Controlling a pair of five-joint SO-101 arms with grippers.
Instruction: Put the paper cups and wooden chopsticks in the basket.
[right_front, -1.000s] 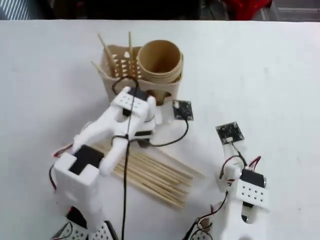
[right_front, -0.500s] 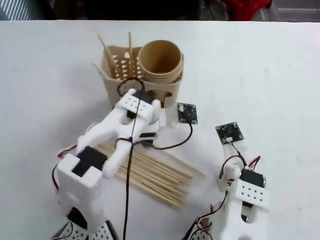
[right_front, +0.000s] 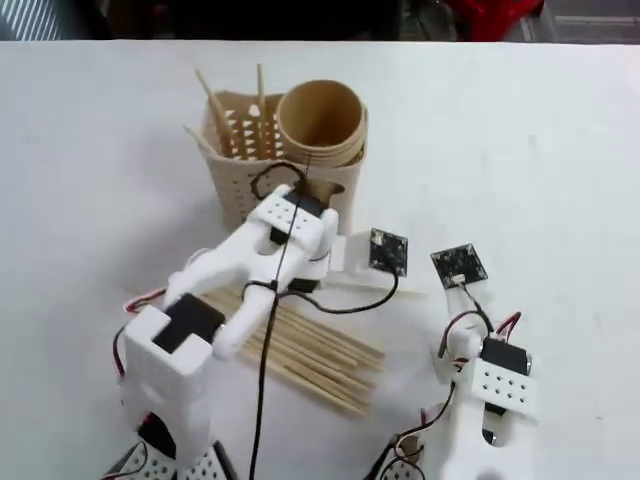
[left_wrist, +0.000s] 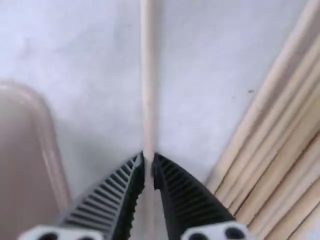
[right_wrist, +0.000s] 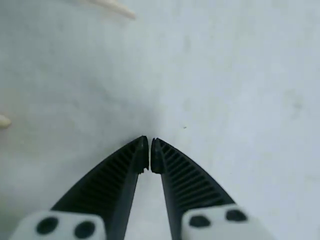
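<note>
A tan perforated basket (right_front: 245, 170) stands at the back of the table with nested paper cups (right_front: 320, 120) in it and a few wooden chopsticks (right_front: 212, 100) sticking up. A pile of chopsticks (right_front: 315, 352) lies in front of it, also seen as the pile (left_wrist: 280, 150) in the left wrist view. My left gripper (left_wrist: 148, 162) is shut on a single chopstick (left_wrist: 146, 75), low over the table beside the pile. The left arm (right_front: 260, 255) covers it from above. My right gripper (right_wrist: 150, 150) is shut on nothing over bare table, on the right arm (right_front: 498, 385) at the front right.
Two chopstick tips (right_wrist: 112, 7) reach into the right wrist view's edge. A blurred pale rounded shape (left_wrist: 35, 150) lies close beside the left gripper. The table's right side and far left are open white surface (right_front: 540, 150).
My left arm has swung to the right and slightly toward the front, away from the basket's front wall, with its gripper end now nearer the right arm. The right arm has kept still.
</note>
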